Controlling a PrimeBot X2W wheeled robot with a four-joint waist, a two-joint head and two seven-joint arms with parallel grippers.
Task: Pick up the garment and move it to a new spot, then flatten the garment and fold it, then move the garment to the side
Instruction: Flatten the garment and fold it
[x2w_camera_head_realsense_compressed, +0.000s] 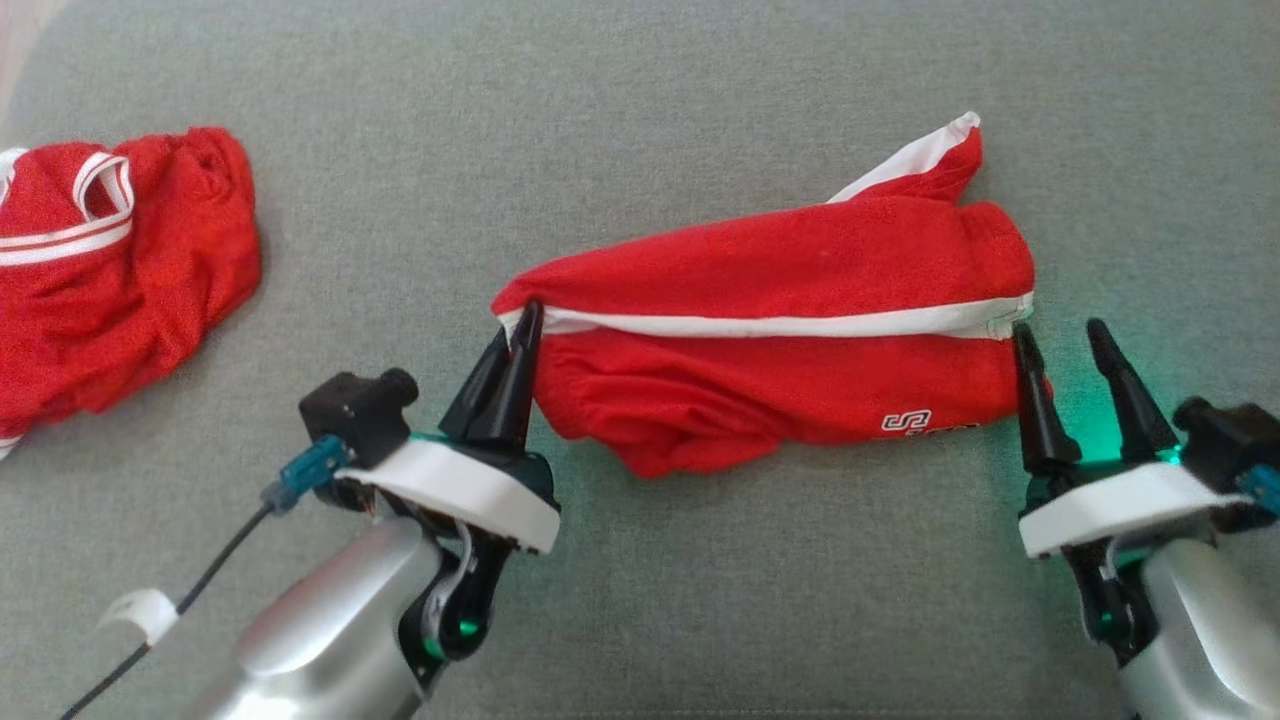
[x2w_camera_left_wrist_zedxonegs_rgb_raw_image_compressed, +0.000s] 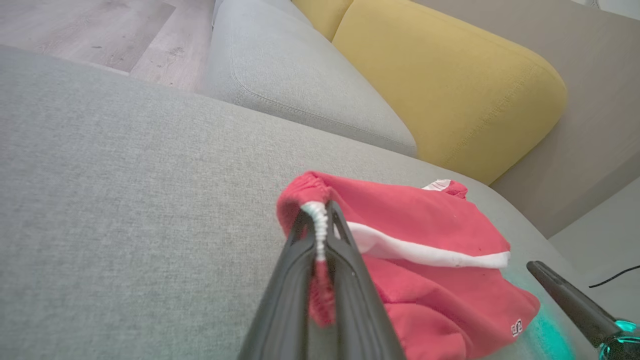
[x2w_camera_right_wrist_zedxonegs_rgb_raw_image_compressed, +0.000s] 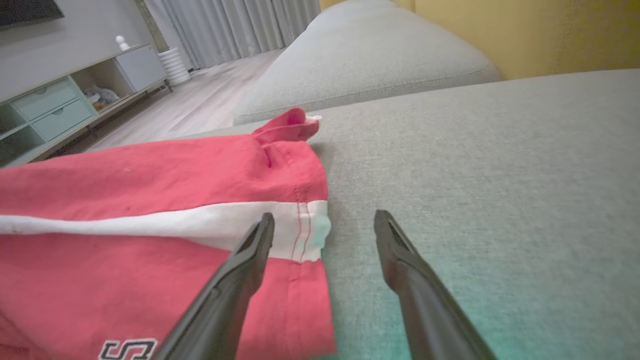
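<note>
On the near part of the grey cushion (x2w_camera_head_realsense_compressed: 640, 620), the left gripper (x2w_camera_head_realsense_compressed: 527, 312) is clamped on the gathered end of the red garment (x2w_camera_head_realsense_compressed: 780, 270). The right gripper (x2w_camera_head_realsense_compressed: 1062, 338) is spread, empty, at the opposite hem. The garment is laid mid-cushion and judged light and limp, best pinched at its white-striped corners.

Two garments: centre garment (x2w_camera_head_realsense_compressed: 780, 270), side garment (x2w_camera_head_realsense_compressed: 120, 280); two tools: left tool (x2w_camera_head_realsense_compressed: 528, 312), right tool (x2w_camera_head_realsense_compressed: 1058, 335).

garment (x2w_camera_head_realsense_compressed: 780, 260) | red w/ wht stripe | rumpled | on gry cushion (x2w_camera_head_realsense_compressed: 640, 120)
</note>
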